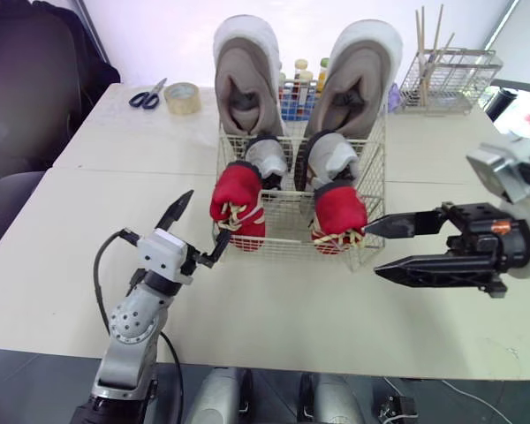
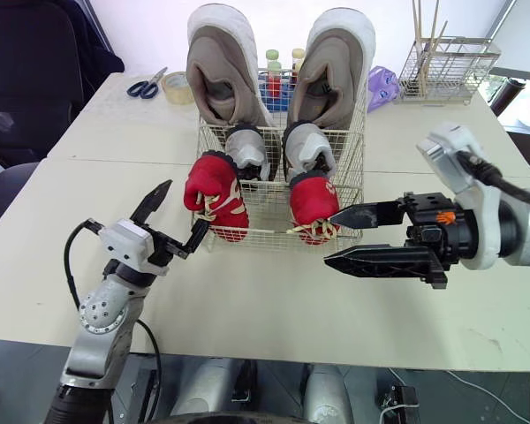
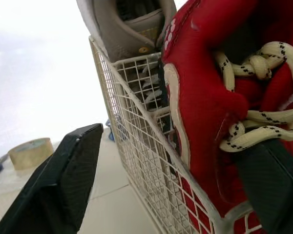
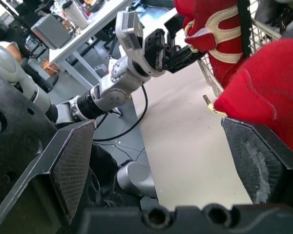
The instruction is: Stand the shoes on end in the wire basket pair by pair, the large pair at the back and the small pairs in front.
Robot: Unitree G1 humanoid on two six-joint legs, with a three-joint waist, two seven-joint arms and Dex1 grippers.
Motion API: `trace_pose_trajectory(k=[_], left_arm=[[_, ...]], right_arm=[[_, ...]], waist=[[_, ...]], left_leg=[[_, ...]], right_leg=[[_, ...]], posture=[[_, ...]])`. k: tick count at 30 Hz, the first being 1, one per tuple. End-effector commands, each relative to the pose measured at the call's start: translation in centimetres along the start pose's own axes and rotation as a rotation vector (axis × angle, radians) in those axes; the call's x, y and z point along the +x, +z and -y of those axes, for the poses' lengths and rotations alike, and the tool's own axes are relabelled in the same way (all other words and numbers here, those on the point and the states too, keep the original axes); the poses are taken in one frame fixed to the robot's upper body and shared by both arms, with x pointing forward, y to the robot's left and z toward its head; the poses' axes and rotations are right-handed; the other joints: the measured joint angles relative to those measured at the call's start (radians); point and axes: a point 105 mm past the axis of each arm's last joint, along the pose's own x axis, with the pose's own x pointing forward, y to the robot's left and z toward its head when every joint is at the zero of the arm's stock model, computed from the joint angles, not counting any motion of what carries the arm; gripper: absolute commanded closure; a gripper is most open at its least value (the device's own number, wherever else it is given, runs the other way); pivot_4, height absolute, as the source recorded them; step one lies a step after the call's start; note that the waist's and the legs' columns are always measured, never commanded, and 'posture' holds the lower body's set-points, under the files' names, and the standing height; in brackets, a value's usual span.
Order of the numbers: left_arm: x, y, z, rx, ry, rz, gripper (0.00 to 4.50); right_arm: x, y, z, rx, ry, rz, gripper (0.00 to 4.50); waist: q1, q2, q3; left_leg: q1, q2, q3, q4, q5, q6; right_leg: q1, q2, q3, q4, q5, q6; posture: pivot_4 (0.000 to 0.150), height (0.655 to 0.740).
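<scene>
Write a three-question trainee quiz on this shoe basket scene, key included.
1. True or false: the large pair stands at the back of the basket.
2. Which pair stands at the very front? A. black pair B. red pair C. green pair
3. Fill in: the left gripper and the right gripper both have their fingers ____.

Key: 1 true; 2 B; 3 open.
</scene>
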Motion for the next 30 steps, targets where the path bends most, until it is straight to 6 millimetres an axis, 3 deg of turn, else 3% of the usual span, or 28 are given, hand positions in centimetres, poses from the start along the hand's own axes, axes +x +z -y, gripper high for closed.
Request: trace_pose_trajectory(k=[1,6,12,17,21,25,30], left_arm=[[-1.3,0.1,-0.9,0.029,0.005,-0.062,0.61],[-3.8,0.6,-0.3,0.058,-0.06,-0.134,0.61],[-4.9,1.1,-0.4,0.067,-0.061,-0.178,0.61],[-6.8,0.3,-2.8,0.031,0.075,-0.282,0.61],[-9.3,-2.3,-6.1,-0.128,0.246,-0.509,0.61],[-11.7,-3.3,-6.9,-0.26,0.253,-0.65,0.61],[-12.0,-3.8,-7.0,-0.33,0.22,-0.682,0.61]], right_arm=[[0.0,0.4,-0.2,-0.037,0.013,0.037,0.0],[0.4,-0.4,0.3,-0.021,0.022,0.052,0.0],[0.0,-0.6,1.2,-0.022,-0.009,0.059,0.0],[-1.6,-1.0,2.3,-0.008,-0.097,0.053,0.0],[-3.8,-1.9,3.4,0.04,-0.197,0.063,0.0],[-5.4,-3.8,4.2,0.12,-0.264,0.082,0.0],[-5.6,-5.9,5.2,0.187,-0.293,0.117,0.0]], waist=[[-0.003,0.0,0.0],[-0.001,0.0,0.0],[0.0,0.0,0.001],[0.0,0.0,0.001],[0.005,0.0,0.001],[0.001,0.0,0.001],[0.001,0.0,0.001]], left_leg=[[0.0,0.0,0.0,0.0,0.001,-0.001],[0.0,0.0,0.0,-0.001,0.001,-0.002],[0.0,0.0,-0.001,-0.001,-0.002,0.003],[-0.002,0.0,0.0,-0.001,0.0,0.0],[-0.003,0.0,-0.001,-0.001,0.0,0.0],[-0.002,0.0,-0.001,-0.001,-0.003,0.004],[-0.002,0.0,-0.001,-0.001,0.0,-0.001]], right_leg=[[0.0,0.0,0.0,0.0,0.0,0.0],[0.0,0.0,0.0,-0.001,0.0,0.0],[0.0,0.0,-0.001,-0.008,-0.001,-0.005],[0.002,0.0,-0.001,-0.01,0.001,-0.002],[0.002,0.0,-0.002,-0.01,0.001,-0.002],[0.002,0.001,-0.002,-0.01,0.001,-0.002],[0.002,0.001,-0.002,-0.01,0.001,-0.001]], posture=[[0.15,0.74],[0.15,0.74],[0.15,0.74],[0.15,0.74],[0.15,0.74],[0.15,0.74],[0.15,0.74]])
